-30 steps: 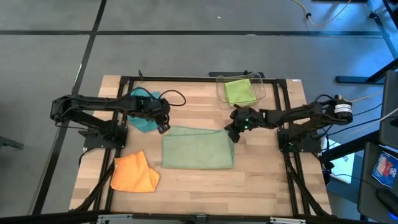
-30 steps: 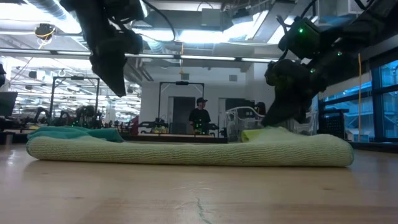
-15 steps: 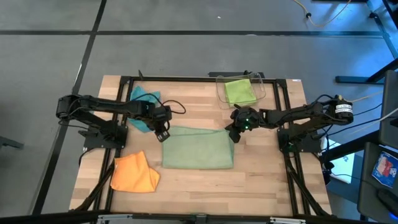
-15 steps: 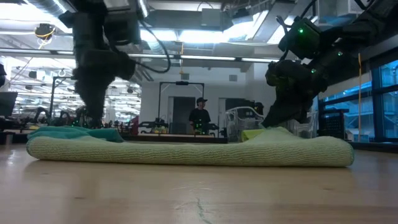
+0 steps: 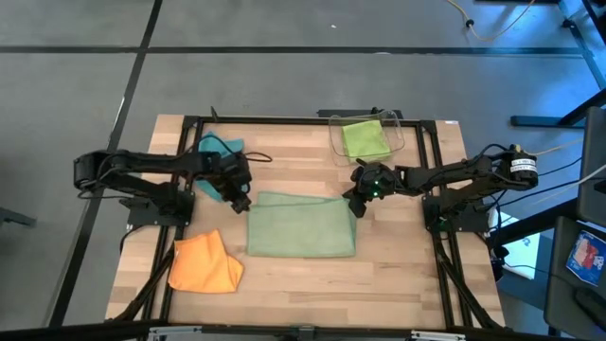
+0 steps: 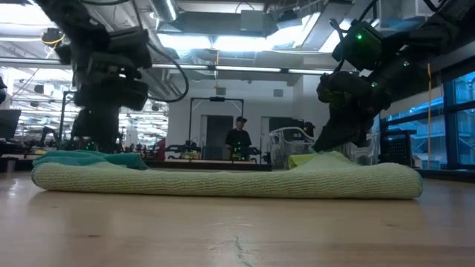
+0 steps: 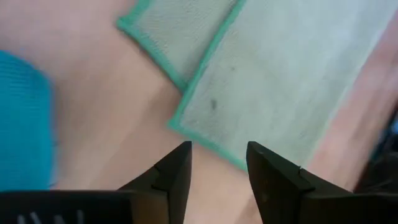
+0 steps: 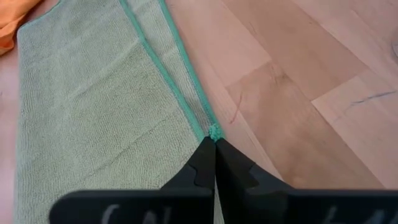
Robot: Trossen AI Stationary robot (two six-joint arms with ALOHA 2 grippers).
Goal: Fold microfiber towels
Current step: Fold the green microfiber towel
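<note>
Grey floor surrounds a pale wooden surface (image 5: 303, 284) framed by black rails, seen from above. Sage towel (image 5: 301, 225): folded to a rectangle, lying flat at the middle. Orange towel (image 5: 204, 263): crumpled, near the front left corner. Teal towel (image 5: 212, 154): bunched at the back left, partly under the left arm. Lime towel (image 5: 365, 138): inside a clear bin (image 5: 398, 121) at the back right. Left hand (image 5: 238, 197): just beside the sage towel's back left corner, between it and the teal towel. Right hand (image 5: 354, 206): at the sage towel's back right corner.

Low view: sage towel (image 6: 223, 179) stretches as a long low roll across the surface (image 6: 237, 230); teal towel (image 6: 89, 158) shows behind its left end. Left hand (image 6: 96, 132) hangs over that end; right hand (image 6: 338, 141) comes down on the right end. A person (image 6: 238, 139) stands far back in the room.

Left wrist view: left hand (image 7: 217, 168) has its fingers (image 7: 174, 177) parted with nothing between them, above bare wood, next to the green-edged corner of the sage towel (image 7: 280, 87); teal towel (image 7: 25, 118) at one side.

Right wrist view: right hand (image 8: 214, 149) is pinched closed on the sage towel's (image 8: 93, 112) green-hemmed corner; an orange towel (image 8: 15, 18) sliver shows beyond.
</note>
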